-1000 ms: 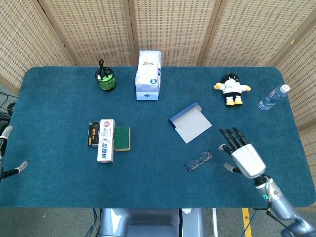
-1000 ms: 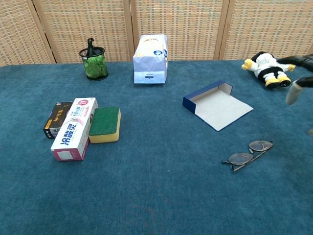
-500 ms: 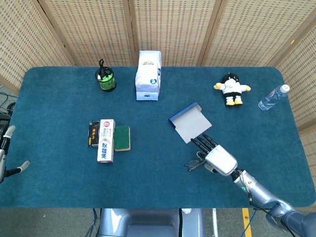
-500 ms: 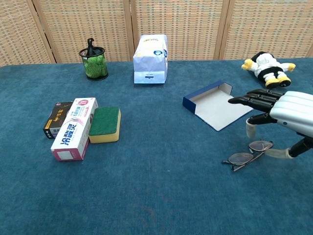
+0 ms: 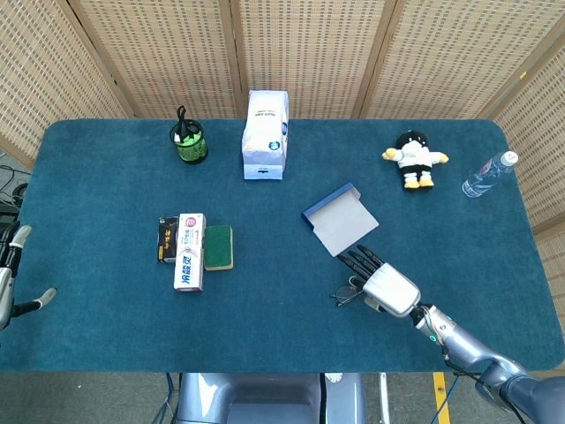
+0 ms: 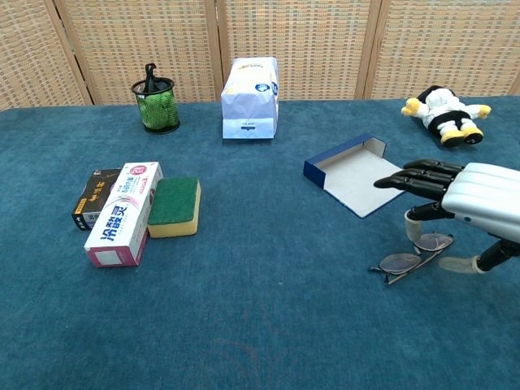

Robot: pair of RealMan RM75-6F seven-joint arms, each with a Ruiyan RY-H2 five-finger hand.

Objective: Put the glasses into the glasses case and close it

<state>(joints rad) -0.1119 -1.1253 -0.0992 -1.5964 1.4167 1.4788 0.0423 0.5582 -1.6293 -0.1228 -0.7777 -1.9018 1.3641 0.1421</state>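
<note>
Left robot hand (image 5: 16, 265): at far left edge of head view, off the bench (image 5: 106, 336), only partly seen; nothing visible in it, fingers spread open.

Task progress, judged from layout: nothing done yet. Glasses case (image 6: 357, 174) open, lying flat right of bench centre, blue rim at its far-left end, pale lining up, nothing inside. Glasses (image 6: 410, 255) not in case; lying on bench just in front of the case's near-right corner, apart from it. Remaining: grasp, lift, transfer into case, fold lid shut.

Glasses appearance: thin dark wire frame, two rounded lenses side by side, frame set diagonally to bench edge. Temples appear folded, not certain at this size. Slim and low to the cloth; likely awkward to get fingers under.

Right robot hand (image 6: 463, 199): directly over glasses, palm down, dark fingers (image 6: 414, 174) extended toward case, apart, pale thumb (image 6: 414, 230) reaching down beside the right lens. Released, nothing grasped. Contact between thumb and frame not resolvable from either view. In head view the hand covers most of the glasses.
</note>
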